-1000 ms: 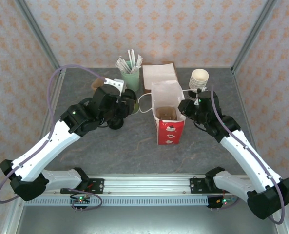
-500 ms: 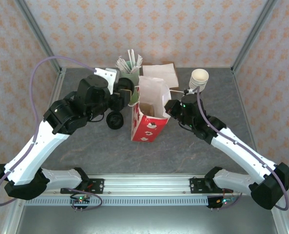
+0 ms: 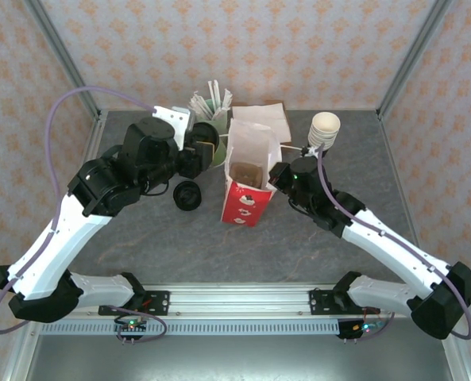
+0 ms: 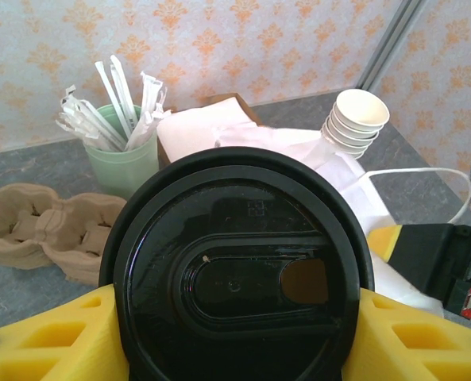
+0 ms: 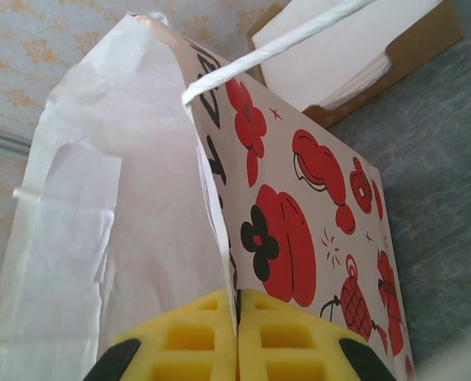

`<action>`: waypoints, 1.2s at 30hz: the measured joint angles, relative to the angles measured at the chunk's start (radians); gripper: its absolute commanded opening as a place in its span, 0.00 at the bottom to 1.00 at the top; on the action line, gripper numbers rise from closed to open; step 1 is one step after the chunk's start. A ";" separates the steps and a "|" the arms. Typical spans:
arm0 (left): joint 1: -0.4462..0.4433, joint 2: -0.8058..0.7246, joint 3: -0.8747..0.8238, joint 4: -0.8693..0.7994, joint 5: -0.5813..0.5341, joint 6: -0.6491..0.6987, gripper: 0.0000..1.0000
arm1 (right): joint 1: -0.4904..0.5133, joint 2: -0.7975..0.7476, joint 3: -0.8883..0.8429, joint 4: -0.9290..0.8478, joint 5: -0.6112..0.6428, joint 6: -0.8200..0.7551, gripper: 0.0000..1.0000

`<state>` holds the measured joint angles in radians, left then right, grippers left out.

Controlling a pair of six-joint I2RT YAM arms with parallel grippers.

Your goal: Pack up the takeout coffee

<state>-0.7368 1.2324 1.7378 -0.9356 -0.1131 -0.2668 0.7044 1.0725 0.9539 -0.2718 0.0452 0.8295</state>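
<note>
My left gripper [image 3: 199, 152] is shut on the takeout coffee [image 3: 209, 151], a dark green cup held tilted in the air just left of the bag's mouth. Its round black lid [image 4: 239, 270] sits between my yellow fingers [image 4: 52, 337] in the left wrist view. The red-and-white paper bag [image 3: 247, 186] stands open in the middle of the table, leaning right. My right gripper [image 3: 276, 176] is shut on the bag's right wall; in the right wrist view that wall [image 5: 299, 206] is pinched between the yellow pads [image 5: 191, 337].
A pale green cup of wrapped straws [image 3: 210, 109], a box of white napkins [image 3: 259, 119] and a stack of cream-rimmed cups [image 3: 324, 128] stand behind the bag. A low pile of black lids [image 3: 187, 194] lies left of it. Brown pulp cup carriers [image 4: 48, 230] rest at the far left.
My left arm has lifted the coffee up to the bag's mouth. My right gripper has pulled the bag leftward, tilting and holding it open.
</note>
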 measured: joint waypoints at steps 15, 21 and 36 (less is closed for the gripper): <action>-0.001 -0.009 0.006 0.001 0.032 -0.001 0.60 | 0.059 -0.002 0.028 -0.058 0.053 0.013 0.07; -0.003 0.019 0.020 0.009 0.052 -0.002 0.60 | 0.084 0.025 0.028 -0.073 0.072 0.050 0.19; -0.052 0.156 0.146 0.011 0.054 -0.013 0.59 | 0.051 0.009 0.174 -0.185 0.111 -0.050 0.60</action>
<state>-0.7891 1.3880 1.8843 -0.9241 -0.0593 -0.2794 0.7551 1.0817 1.1275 -0.4568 0.1562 0.7795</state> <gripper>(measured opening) 0.590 0.600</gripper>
